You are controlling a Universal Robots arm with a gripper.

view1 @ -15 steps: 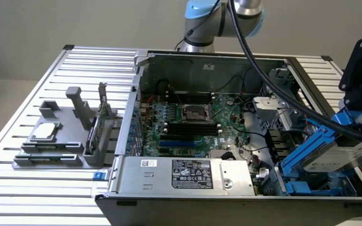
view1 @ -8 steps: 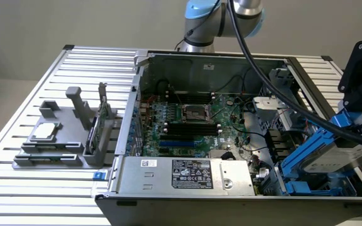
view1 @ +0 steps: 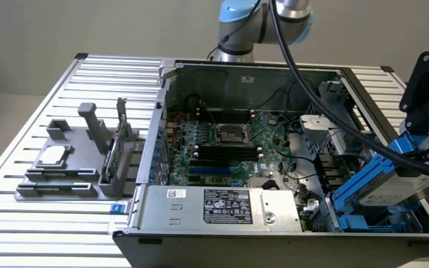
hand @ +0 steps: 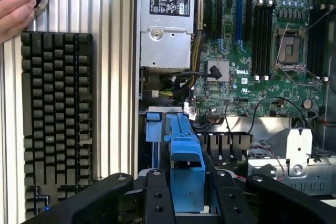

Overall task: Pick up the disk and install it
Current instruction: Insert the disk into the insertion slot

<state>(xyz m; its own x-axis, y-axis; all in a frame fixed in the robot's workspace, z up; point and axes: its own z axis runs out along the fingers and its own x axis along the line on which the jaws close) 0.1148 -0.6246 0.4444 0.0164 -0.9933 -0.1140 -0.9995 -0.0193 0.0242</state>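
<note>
- Claw (view1: 423,157) is clenched on the disk (view1: 384,187). In the wrist view its black fingers (hand: 157,199) sit either side of the blue carrier rail.
- The disk hangs tilted from the claw, silver-grey face with white label showing and blue rails along its long edges. Its free end slopes down and away into the open computer case (view1: 252,66).
- Directly under the claw is the drive bay (view1: 360,222) with blue plastic guides, at the case corner. The disk's low end is at or just above these guides; contact cannot be confirmed from either view.
- Past the disk's free end, away from the claw, is the power supply (view1: 222,206), a grey box with a black label. The motherboard (view1: 222,139) is beyond it, well apart from the claw.
- Outside the case, on the far side of it from the claw, a grey fixture (view1: 65,184) sits on the slatted table (view1: 51,237). A small silver processor (view1: 54,156) lies flat on it.
- In the wrist view a keyboard (hand: 55,108) lies on the table alongside the case, apart from the claw.
- A person's hand (hand: 16,3) is at the keyboard end farthest from the claw, wrapped over something dark.
</note>
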